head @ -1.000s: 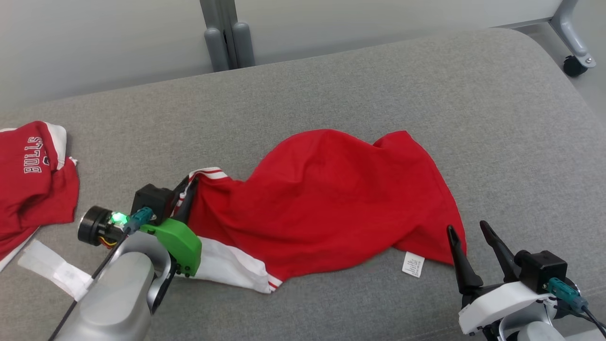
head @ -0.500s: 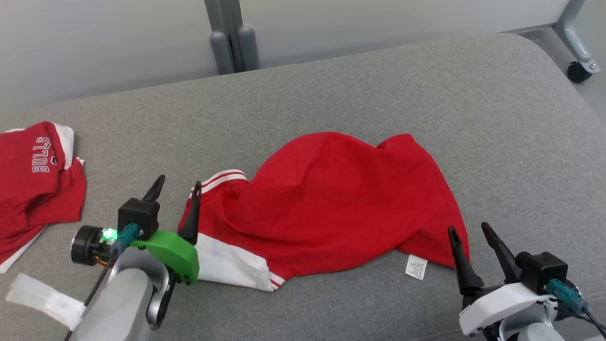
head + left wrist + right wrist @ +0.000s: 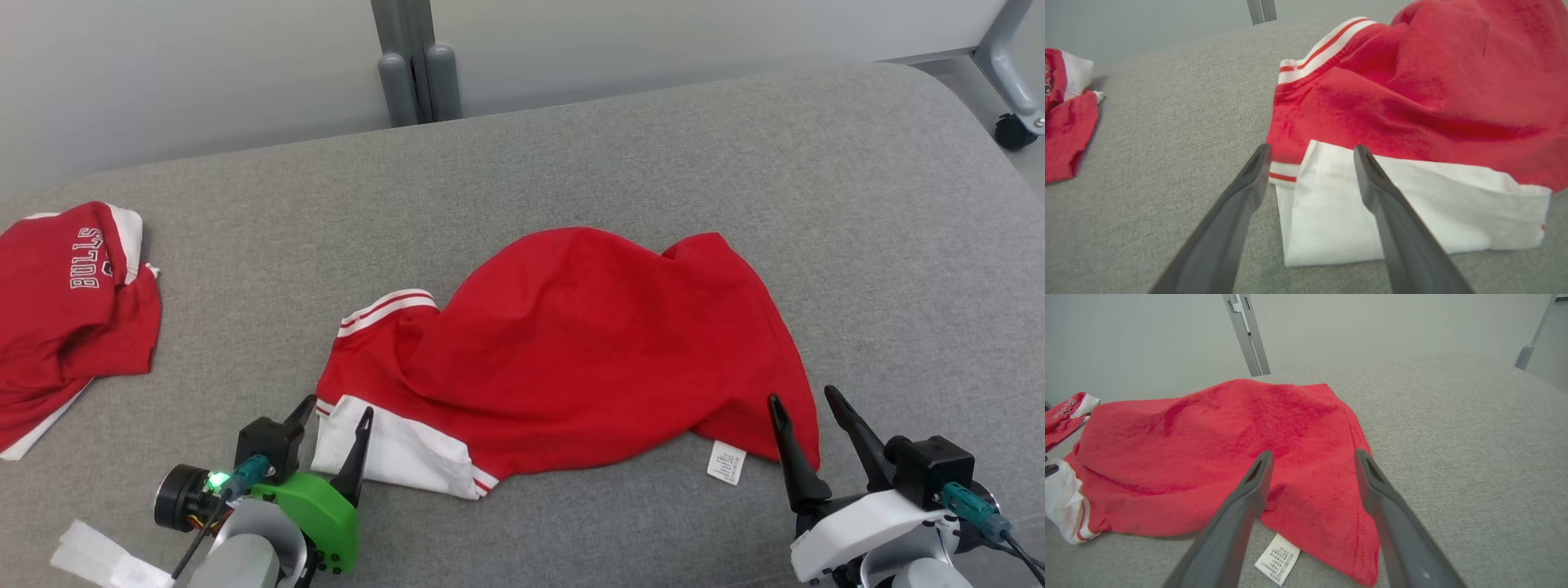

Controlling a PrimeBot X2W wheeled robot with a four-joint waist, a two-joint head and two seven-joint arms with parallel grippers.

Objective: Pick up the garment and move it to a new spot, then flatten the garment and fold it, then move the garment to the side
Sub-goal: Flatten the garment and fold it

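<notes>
The garment (image 3: pixel 588 351) is a red shirt with white, red-striped sleeve trim, lying rumpled across the middle of the grey cushion (image 3: pixel 653 155). Its white sleeve (image 3: pixel 1392 212) lies at the near left end, and a white care label (image 3: pixel 726 462) sticks out at the near right corner. My left gripper (image 3: pixel 335 412) is open, just in front of the sleeve, holding nothing; its fingers (image 3: pixel 1241 204) hover at the sleeve's edge. My right gripper (image 3: pixel 804 404) is open at the garment's near right corner (image 3: pixel 1347 535), apart from the cloth.
A second red shirt (image 3: pixel 65 302) with white lettering lies bunched at the cushion's left edge. A white strip (image 3: pixel 90 559) lies at the near left. Grey posts (image 3: pixel 420 73) stand behind the cushion, and a caster (image 3: pixel 1015 131) at the far right.
My left gripper has opened, let go of the sleeve and drawn back toward me. The garment now lies free. The head camera has shifted a little.
</notes>
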